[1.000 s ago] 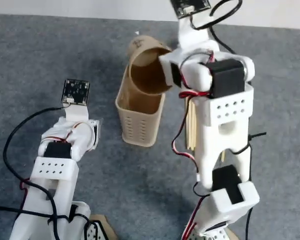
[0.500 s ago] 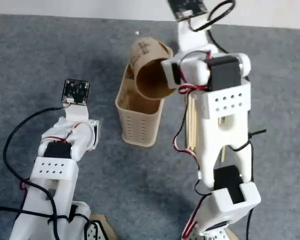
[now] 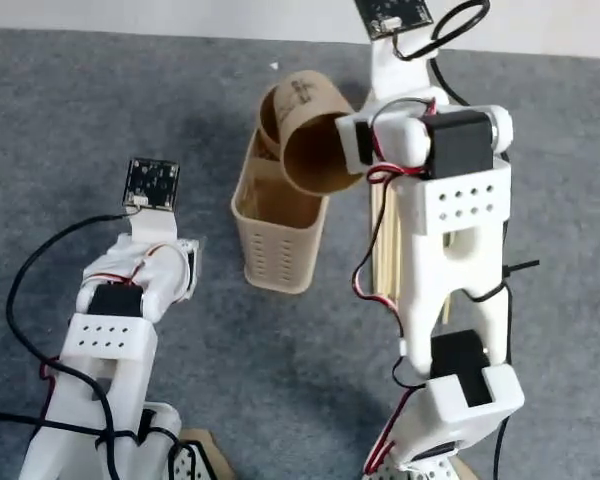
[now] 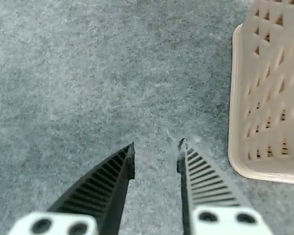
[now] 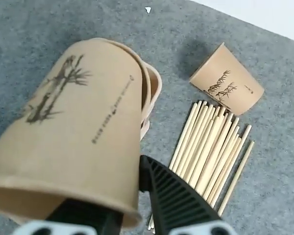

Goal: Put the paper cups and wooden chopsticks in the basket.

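Grey felt-like carpet covers the table under both arms. The right arm is stretched out across it, beside the basket, while the left arm sits folded back, near the basket's other side.

The basket is a beige perforated plastic one that stands upright between the two arms. One lower corner of it lies just beside the left gripper in the left wrist view.

The right gripper is closed on the rim of a paper cup, with the cup's wall pinched between the fingers. One black finger lies along the outside of it. From above, this held cup is tilted with its mouth towards the arm. It hangs over the far end of the basket's opening, on the side towards the right arm.

The rim of a second cup shows just behind it, at the basket's far end. A third cup lies on its side on the carpet, just past the far ends of the chopsticks.

The wooden chopsticks lie on the carpet in a loose bundle, under the right arm and outside the basket.

The left gripper is low over bare carpet, its jaws a little apart and holding nothing
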Robot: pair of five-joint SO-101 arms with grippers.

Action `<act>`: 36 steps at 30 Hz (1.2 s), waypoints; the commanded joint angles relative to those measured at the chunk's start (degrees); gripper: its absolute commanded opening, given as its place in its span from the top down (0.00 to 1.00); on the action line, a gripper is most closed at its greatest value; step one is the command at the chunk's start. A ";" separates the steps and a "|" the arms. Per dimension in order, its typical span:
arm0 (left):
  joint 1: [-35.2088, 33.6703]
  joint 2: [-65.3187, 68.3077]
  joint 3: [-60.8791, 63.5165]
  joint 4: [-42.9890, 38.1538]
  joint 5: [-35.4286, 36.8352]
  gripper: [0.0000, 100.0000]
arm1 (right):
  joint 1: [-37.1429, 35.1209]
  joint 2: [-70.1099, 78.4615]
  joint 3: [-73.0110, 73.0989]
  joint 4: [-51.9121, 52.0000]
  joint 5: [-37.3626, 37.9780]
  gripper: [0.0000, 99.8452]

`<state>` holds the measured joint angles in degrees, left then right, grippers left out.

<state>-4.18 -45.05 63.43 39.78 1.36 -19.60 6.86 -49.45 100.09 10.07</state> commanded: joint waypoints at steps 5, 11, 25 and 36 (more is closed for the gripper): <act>0.66 -1.45 -0.40 -0.70 0.35 0.83 | -1.63 -2.59 -0.04 -3.74 -0.35 0.92; 0.66 -1.45 -0.40 -0.70 0.35 0.83 | -4.88 -2.59 -0.04 -7.87 -0.35 0.78; 0.40 -1.45 -0.31 -0.70 0.35 0.83 | 0.66 -2.24 0.48 -18.59 -0.44 0.77; 0.75 -1.27 -0.31 -0.70 0.35 0.83 | 21.76 10.15 0.40 -25.27 -0.26 0.77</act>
<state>-4.18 -45.05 63.43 39.78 1.36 0.88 12.31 -48.75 78.73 10.07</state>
